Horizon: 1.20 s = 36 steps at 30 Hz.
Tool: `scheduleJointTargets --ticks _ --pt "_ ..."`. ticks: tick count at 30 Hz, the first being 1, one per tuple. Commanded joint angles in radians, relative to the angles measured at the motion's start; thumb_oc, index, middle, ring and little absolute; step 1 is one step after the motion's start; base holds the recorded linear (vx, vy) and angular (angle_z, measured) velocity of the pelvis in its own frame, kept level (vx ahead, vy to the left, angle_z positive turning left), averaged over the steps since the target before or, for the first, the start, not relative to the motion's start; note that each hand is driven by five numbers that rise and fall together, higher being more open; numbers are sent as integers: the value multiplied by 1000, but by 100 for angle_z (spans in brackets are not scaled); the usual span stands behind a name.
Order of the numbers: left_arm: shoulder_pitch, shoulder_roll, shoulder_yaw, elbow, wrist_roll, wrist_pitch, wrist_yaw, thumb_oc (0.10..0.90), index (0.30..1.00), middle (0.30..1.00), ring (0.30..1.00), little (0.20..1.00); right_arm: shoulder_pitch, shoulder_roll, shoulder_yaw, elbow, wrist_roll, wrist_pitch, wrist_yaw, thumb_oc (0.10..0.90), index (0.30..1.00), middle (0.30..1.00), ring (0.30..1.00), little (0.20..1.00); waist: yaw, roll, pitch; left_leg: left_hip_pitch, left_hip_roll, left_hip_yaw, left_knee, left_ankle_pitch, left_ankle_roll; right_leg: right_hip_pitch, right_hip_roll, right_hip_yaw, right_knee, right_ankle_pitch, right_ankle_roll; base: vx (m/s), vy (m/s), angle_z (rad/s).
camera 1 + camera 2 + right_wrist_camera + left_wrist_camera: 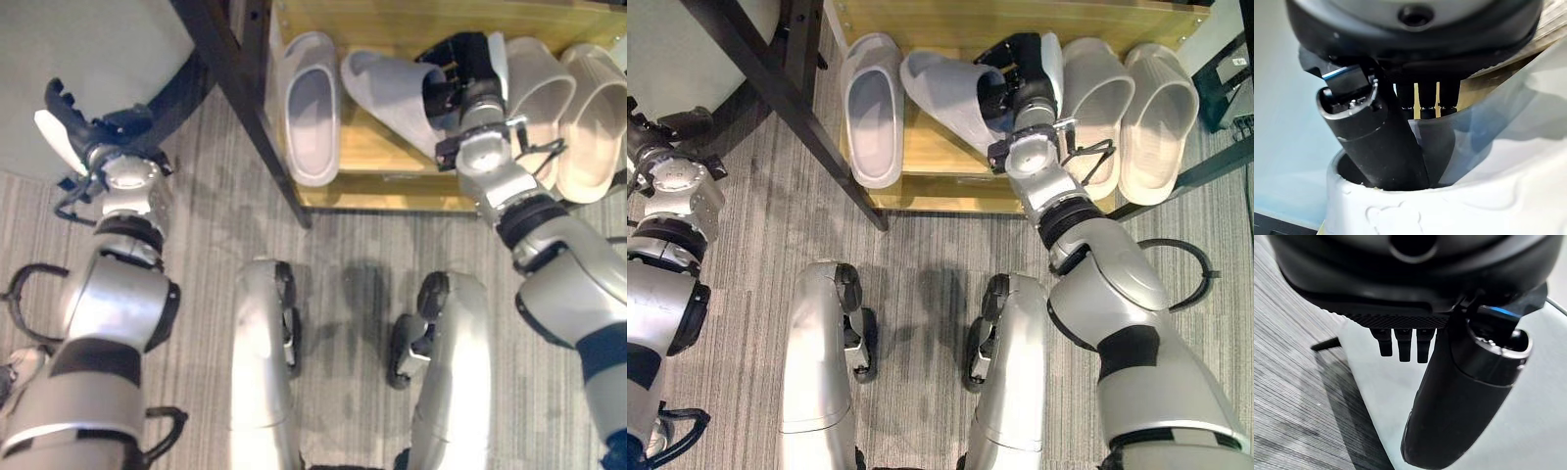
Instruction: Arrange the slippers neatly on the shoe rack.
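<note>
On the shoe rack (392, 147) — right hand (1024, 73) gripping tilted slipper (945, 93)

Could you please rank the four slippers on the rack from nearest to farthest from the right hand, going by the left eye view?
1. Tilted grey slipper, pinched by the right hand.
2. Inner beige slipper, just right of the hand.
3 and 4. Outer beige slipper, far right, and upright grey slipper, far left: too close to call.
</note>
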Motion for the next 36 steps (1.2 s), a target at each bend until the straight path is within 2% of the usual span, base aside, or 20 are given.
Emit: scheduleJointTargets --ticks 1,8,9,11,21,25,28,36 --pt "-119 188 -88 -32 -2 -78 -8 800 900 900 900 900 -292 -41 -43 16 -36 -103 -32 400 300 300 300 300 63 -22 -27 16 -24 -115 -25 -74 23 49 19 122 25 -69 -99 28 4 7" --pt "-48 208 -63 -39 -17 -90 -36 800 900 900 900 900 -307 -92 -40 12 -24 -120 -29 400 300 300 300 300 86 -28 -27 16 -32 -118 -37 -68 20 49 7 121 22 -61 -98 30 4 8" --pt "-46 203 -68 -43 -24 -93 -43 800 900 900 900 900 -299 -91 -50 32 14 -123 -22 800 900 900 900 900 91 -30 -27 16 -33 -120 -32 -72 20 49 4 120 23 -61 -101 0 0 0" --pt "-57 193 -88 -41 -33 -92 -53 800 900 900 900 900 -304 -86 -49 49 70 -124 1 800 900 900 900 900 97 -33 -27 16 -30 -120 -29 -75 20 49 1 119 27 -63 -103 0 0 0" --pt "-155 113 -168 -2 -34 -45 -110 800 900 900 900 900 -291 -42 16 99 115 -73 80 800 900 900 900 900 68 -40 -27 16 -26 -119 -14 -77 15 49 1 136 55 -78 -115 5 5 3" --pt "-217 109 -200 -4 -30 -36 -119 800 900 900 900 900 -282 -19 28 106 126 -62 106 800 900 900 900 900 58 -40 -27 16 -22 -126 -2 -80 13 49 6 140 64 -78 -115 -3 24 0" --pt "-206 92 -192 -2 -37 -33 -130 800 900 900 900 900 -277 -4 54 99 107 -40 130 800 900 900 900 900 56 -41 -27 16 -23 -134 2 -79 10 49 10 141 68 -78 -111 -5 23 -2" --pt "-169 103 -176 -23 -38 -31 -171 800 900 900 900 900 -276 -40 147 75 25 23 241 800 900 900 900 900 57 -40 -27 16 -27 -144 10 -81 7 49 7 139 74 -78 -107 0 3 -1"
